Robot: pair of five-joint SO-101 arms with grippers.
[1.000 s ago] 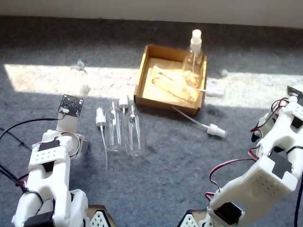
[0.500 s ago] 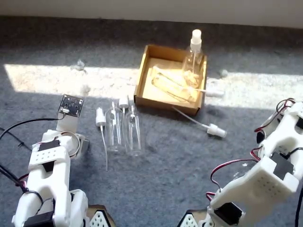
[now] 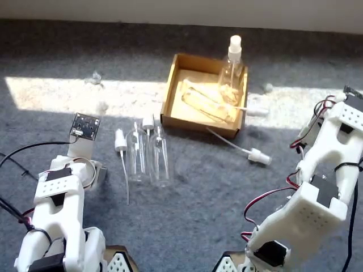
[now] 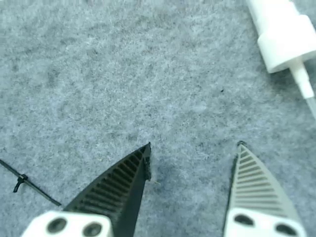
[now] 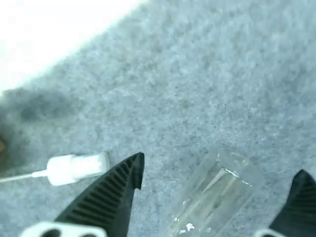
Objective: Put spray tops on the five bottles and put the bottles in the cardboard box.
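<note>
Right gripper (image 5: 219,165) is spread wide with a clear bottle (image 5: 210,197) lying between its fingers; left gripper (image 4: 194,145) gapes empty over the carpet (image 4: 98,74).

By the layout, under half the job looks done. One capped bottle (image 3: 232,68) stands in the shallow cardboard box (image 3: 170,96), and a second bottle (image 3: 205,105) lies flat beside it. A pair of bottles (image 3: 160,161) rests side by side on the fuzzy grey pile. Loose spray tops (image 3: 258,155), white with thin dip tubes, lie nearby. The bottles are slim, transparent cylinders, probably slick plastic.
</note>
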